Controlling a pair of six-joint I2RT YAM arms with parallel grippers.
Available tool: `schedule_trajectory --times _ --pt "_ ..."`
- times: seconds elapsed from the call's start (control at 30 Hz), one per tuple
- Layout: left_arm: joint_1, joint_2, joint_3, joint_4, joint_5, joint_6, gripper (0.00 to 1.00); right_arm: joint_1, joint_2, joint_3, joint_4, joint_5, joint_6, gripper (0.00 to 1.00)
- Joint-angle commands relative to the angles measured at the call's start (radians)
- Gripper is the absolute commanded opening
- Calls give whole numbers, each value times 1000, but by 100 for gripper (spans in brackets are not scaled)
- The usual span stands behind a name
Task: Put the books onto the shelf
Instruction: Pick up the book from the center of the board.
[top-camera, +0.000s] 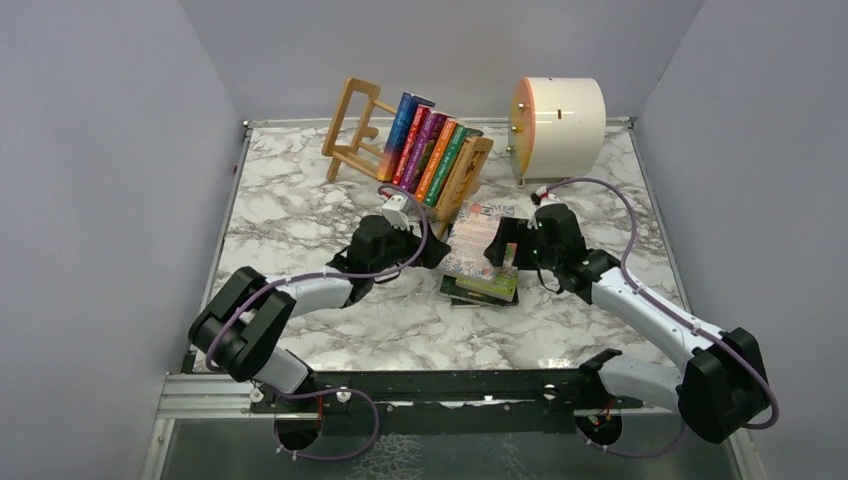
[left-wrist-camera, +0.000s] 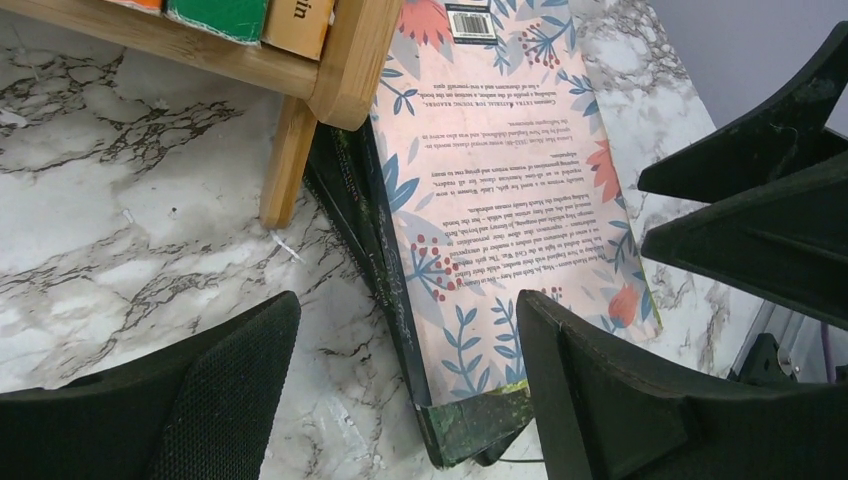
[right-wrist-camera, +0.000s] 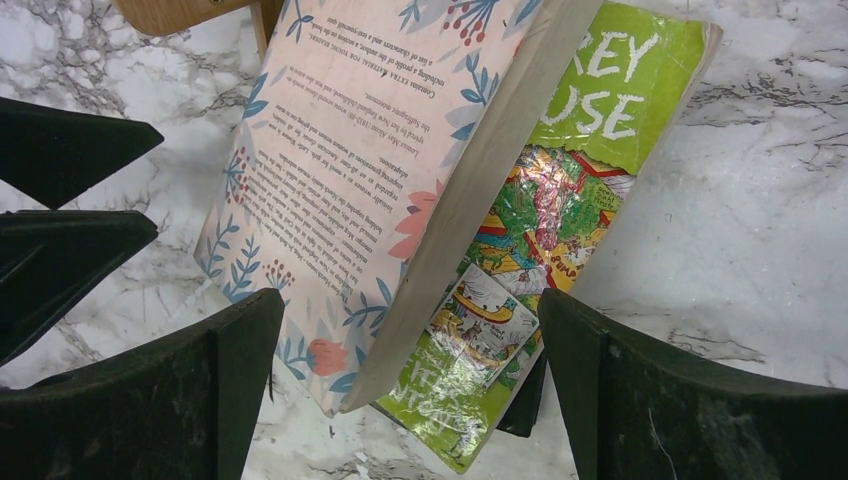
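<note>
The shelf (top-camera: 352, 125) stands at the back with several books (top-camera: 428, 150) leaning in it. On the table in front of it is a small pile. A pink floral book (top-camera: 474, 235) lies on top, beside the shelf's end. Beneath it are a bright green book (right-wrist-camera: 560, 190) and a dark book (left-wrist-camera: 365, 230). My left gripper (left-wrist-camera: 410, 390) is open at the pile's left edge, one finger (left-wrist-camera: 620, 400) over the pink cover (left-wrist-camera: 500, 190) and the other over bare table. My right gripper (right-wrist-camera: 410, 385) is open, straddling the pile's near corner without touching it.
A cream drum (top-camera: 558, 115) lies on its side at the back right, close to the shelf's right end (left-wrist-camera: 340, 60). Grey walls enclose the marble table (top-camera: 300, 215) on three sides. The two grippers face each other across the pile, a book's width apart.
</note>
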Motion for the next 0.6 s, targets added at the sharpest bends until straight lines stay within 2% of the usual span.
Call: schedule_trajectory --times 0.0,0.57 --pt "-8 54 38 49 4 -50 73 4 20 34 39 -21 -11 97" --pt "-11 196 65 187 64 -150 75 4 35 24 59 -25 -3 93"
